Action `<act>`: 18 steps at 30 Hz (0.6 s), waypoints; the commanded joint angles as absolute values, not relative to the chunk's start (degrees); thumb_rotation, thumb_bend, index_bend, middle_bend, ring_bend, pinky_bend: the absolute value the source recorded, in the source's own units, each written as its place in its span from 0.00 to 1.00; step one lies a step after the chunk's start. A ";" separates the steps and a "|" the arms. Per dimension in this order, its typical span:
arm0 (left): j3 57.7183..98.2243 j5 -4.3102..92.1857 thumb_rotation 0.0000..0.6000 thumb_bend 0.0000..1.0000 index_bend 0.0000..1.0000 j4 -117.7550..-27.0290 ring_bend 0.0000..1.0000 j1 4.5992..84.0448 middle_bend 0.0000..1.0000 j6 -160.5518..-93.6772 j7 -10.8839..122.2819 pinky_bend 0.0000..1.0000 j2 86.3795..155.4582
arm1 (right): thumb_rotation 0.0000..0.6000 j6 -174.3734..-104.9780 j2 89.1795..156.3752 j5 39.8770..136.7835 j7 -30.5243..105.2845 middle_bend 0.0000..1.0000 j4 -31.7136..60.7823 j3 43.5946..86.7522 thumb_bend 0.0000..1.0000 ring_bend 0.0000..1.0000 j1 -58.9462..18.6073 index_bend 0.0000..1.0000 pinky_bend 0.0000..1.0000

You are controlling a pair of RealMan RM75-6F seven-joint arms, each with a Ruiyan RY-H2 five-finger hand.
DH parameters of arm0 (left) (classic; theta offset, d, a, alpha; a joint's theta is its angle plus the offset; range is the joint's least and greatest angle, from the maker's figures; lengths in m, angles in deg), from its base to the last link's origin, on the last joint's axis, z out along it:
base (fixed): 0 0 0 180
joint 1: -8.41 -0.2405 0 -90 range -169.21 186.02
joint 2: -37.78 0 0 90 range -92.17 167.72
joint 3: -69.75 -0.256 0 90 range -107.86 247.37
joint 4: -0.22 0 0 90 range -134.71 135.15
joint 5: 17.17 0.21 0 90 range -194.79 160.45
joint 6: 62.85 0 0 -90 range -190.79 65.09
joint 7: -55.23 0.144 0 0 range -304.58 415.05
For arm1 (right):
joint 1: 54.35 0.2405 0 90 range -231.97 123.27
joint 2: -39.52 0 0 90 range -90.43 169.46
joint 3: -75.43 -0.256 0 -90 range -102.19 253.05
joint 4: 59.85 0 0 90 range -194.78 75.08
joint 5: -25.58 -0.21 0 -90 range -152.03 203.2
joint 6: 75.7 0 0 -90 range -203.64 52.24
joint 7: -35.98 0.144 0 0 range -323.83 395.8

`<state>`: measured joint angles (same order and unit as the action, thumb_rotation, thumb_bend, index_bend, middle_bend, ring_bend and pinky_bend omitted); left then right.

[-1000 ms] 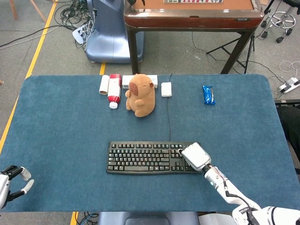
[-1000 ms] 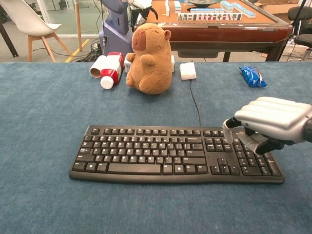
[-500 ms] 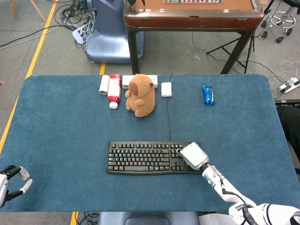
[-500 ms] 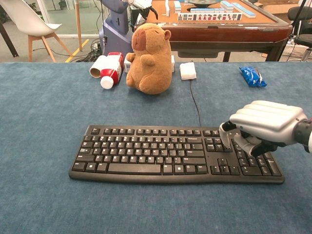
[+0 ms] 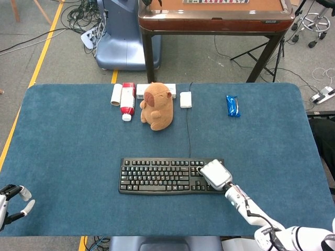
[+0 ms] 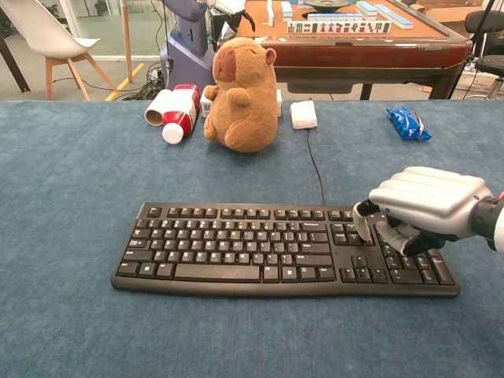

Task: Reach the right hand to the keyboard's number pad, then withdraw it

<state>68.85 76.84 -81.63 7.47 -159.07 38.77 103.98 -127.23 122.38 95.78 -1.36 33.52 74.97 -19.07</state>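
Observation:
A black keyboard (image 5: 162, 175) (image 6: 260, 248) lies near the table's front middle, its cable running toward the back. My right hand (image 5: 216, 174) (image 6: 421, 210) is over the number pad (image 6: 405, 256) at the keyboard's right end, palm down, fingers curled toward the keys and holding nothing. Whether the fingertips touch the keys is hidden by the hand. My left hand (image 5: 11, 200) hangs at the front left corner of the table, fingers apart and empty; the chest view does not show it.
At the back of the blue table (image 5: 68, 141) stand a brown plush capybara (image 5: 157, 106) (image 6: 240, 96), a red-and-white bottle (image 5: 127, 100) lying down, a white roll (image 5: 116, 94), a white box (image 5: 186, 99) and a blue packet (image 5: 233, 105). A wooden table (image 5: 214, 21) stands beyond.
My right hand has slid slightly left and lower over the number pad. My left hand has stayed in about the same place at the front left corner.

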 commanded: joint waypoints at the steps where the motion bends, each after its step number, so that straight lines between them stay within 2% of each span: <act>1: 68.88 76.81 1.00 0.22 0.59 -81.64 0.47 7.48 0.63 -159.05 38.72 0.79 103.99 | 1.00 -128.85 121.08 97.44 -0.36 1.00 35.37 75.08 1.00 1.00 -19.42 0.42 1.00; 7: 68.90 76.72 1.00 0.22 0.59 -81.60 0.47 7.57 0.63 -158.75 38.93 0.79 104.05 | 1.00 -133.82 116.11 103.85 2.38 1.00 40.71 75.96 1.00 1.00 -21.01 0.42 1.00; 10: 68.91 76.74 1.00 0.22 0.59 -81.62 0.47 7.57 0.63 -158.76 39.07 0.79 104.11 | 1.00 -136.53 113.12 106.81 3.71 0.98 42.68 76.68 1.00 0.93 -22.29 0.42 1.00; 14: 69.02 76.79 1.00 0.22 0.60 -81.72 0.47 7.54 0.63 -158.97 39.35 0.79 104.17 | 1.00 -140.47 109.46 110.48 5.76 0.82 44.34 77.81 0.98 0.77 -24.53 0.42 1.00; 18: 69.12 77.14 1.00 0.22 0.60 -81.86 0.47 7.44 0.63 -159.62 39.41 0.79 104.26 | 1.00 -143.97 107.09 114.50 9.18 0.71 44.33 79.25 0.98 0.67 -26.77 0.41 1.00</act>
<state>69.09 77.08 -81.85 7.47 -159.55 39.38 104.23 -142.44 108.34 112.64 7.53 44.11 78.32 -25.46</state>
